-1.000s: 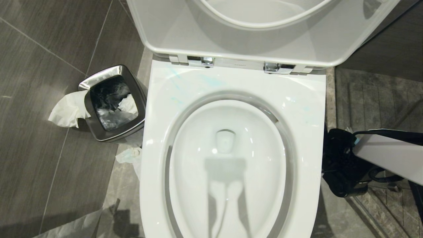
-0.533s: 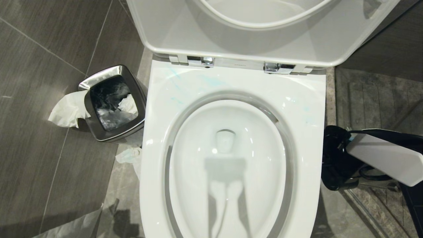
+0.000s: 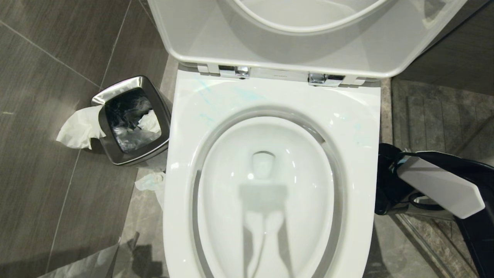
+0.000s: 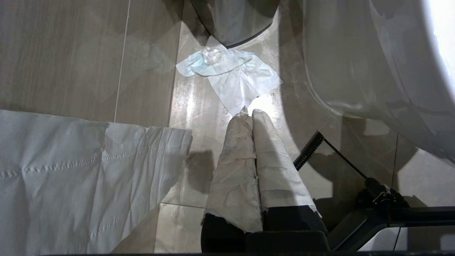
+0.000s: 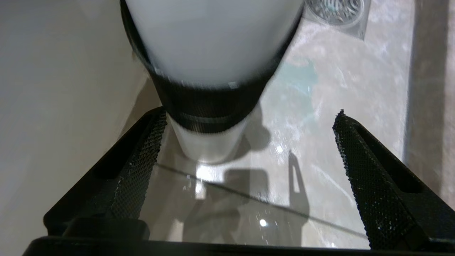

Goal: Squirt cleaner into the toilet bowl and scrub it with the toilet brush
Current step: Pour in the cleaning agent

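The large glossy white ceramic toilet bowl [image 3: 270, 185] stands open in front of me, its white lid and seat [image 3: 308, 34] raised against the back on chrome hinges [image 3: 326, 79], and faint blue-green streaks mark the flat rim just in front of those hinges. Beside the toilet bowl, on the side of the robot's left arm, sits a small square steel bin [image 3: 133, 119] with a dark liner and crumpled white tissue hanging over its edge; another crumpled white tissue with a bluish stain [image 4: 227, 74] lies on the floor between the bin and the bowl's base. On the other side of the toilet bowl the right arm's white-and-black forearm [image 3: 436, 185] reaches in low, close to the bowl's outer wall. The right gripper [image 5: 245, 170] has its two black textured fingers [image 5: 142, 163] spread wide with nothing between them; just beyond them a white cylinder with a black band [image 5: 209, 92] stands on the wet grey floor, near a round metal floor drain [image 5: 336, 9]. The left gripper [image 4: 249, 113] hangs low beside the toilet bowl's base, its paper-wrapped fingers [image 4: 234, 156] pressed together and empty, above a sheet of white paper [image 4: 71, 170] spread on the tiles. That white cylinder looks like the toilet brush in its holder.
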